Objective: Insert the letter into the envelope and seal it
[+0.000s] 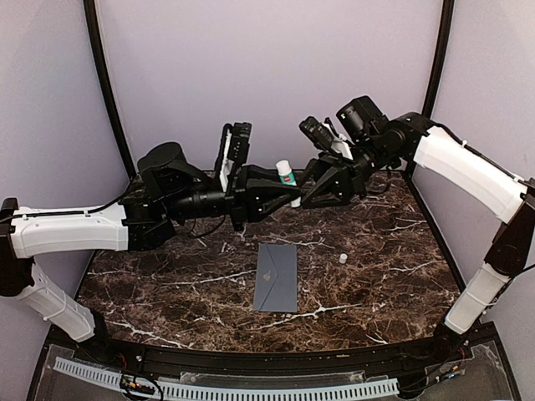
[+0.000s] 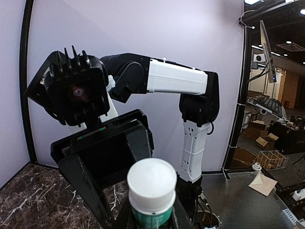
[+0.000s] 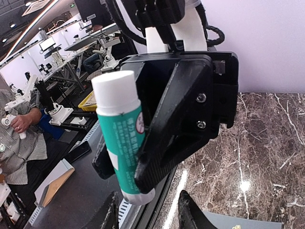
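Note:
The grey-blue envelope (image 1: 277, 276) lies flat on the marble table, flap closed, with a small pale emblem; its corner shows in the right wrist view (image 3: 248, 224). The letter is not in view. My left gripper (image 1: 284, 188) is raised above the table's back and is shut on a green-and-white glue stick (image 1: 287, 173), which also shows in the left wrist view (image 2: 152, 186) and the right wrist view (image 3: 123, 133). My right gripper (image 1: 308, 194) is open, facing the left one, its fingertips (image 3: 112, 212) just below the stick's lower end.
A small white cap-like piece (image 1: 343, 258) lies on the table right of the envelope. Purple walls close in the back and sides. A black rail with a white slotted strip (image 1: 251, 386) runs along the near edge.

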Motion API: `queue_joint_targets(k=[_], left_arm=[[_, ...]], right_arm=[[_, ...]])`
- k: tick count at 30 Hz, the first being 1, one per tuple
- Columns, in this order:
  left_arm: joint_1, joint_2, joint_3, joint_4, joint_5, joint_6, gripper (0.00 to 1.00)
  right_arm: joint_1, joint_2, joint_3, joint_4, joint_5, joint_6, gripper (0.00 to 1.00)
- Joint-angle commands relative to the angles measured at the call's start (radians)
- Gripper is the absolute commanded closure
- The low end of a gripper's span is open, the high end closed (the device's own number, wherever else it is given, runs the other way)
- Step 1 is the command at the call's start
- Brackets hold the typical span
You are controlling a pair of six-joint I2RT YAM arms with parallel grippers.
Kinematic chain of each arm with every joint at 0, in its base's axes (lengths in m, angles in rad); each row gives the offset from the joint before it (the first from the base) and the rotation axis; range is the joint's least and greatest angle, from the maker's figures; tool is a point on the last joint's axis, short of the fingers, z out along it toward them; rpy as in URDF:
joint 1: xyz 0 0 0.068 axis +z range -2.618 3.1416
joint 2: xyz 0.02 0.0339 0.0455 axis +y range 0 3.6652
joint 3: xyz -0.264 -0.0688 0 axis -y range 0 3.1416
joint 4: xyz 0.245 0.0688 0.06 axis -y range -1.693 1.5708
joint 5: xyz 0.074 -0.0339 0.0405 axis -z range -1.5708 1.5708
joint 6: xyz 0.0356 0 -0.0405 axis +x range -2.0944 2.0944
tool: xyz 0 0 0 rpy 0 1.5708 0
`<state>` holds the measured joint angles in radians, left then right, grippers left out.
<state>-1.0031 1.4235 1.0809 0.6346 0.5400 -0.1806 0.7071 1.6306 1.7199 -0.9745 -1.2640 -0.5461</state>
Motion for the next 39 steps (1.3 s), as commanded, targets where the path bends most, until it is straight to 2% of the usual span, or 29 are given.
queue_joint_targets(k=[1, 3, 7, 15, 19, 27, 33, 39], left_arm=[[0.011, 0.002, 0.003, 0.046, 0.013, -0.013, 1.00], [0.014, 0.007, 0.006, 0.046, 0.013, -0.014, 1.00], [0.018, 0.007, 0.005, 0.046, -0.012, -0.010, 1.00], [0.024, 0.008, 0.005, 0.040, -0.016, -0.015, 1.00], [0.026, 0.008, 0.003, 0.035, -0.018, -0.013, 1.00], [0.029, 0.017, 0.001, 0.040, -0.018, -0.021, 1.00], [0.033, 0.023, 0.003, 0.041, -0.019, -0.026, 1.00], [0.036, 0.032, 0.003, 0.039, -0.054, -0.035, 1.00]], right_arm=[[0.010, -0.003, -0.018, -0.016, -0.048, -0.021, 0.61], [0.013, -0.002, -0.019, -0.021, -0.061, -0.022, 0.63], [0.015, 0.004, -0.017, -0.017, -0.063, -0.009, 0.77], [0.018, 0.016, -0.017, 0.002, -0.076, 0.013, 0.79], [0.024, 0.017, -0.019, 0.009, -0.078, 0.023, 0.75], [0.032, 0.022, -0.023, 0.028, -0.074, 0.050, 0.78], [0.037, 0.028, -0.023, 0.037, -0.069, 0.064, 0.84], [0.038, 0.024, -0.022, 0.067, -0.030, 0.102, 0.97]])
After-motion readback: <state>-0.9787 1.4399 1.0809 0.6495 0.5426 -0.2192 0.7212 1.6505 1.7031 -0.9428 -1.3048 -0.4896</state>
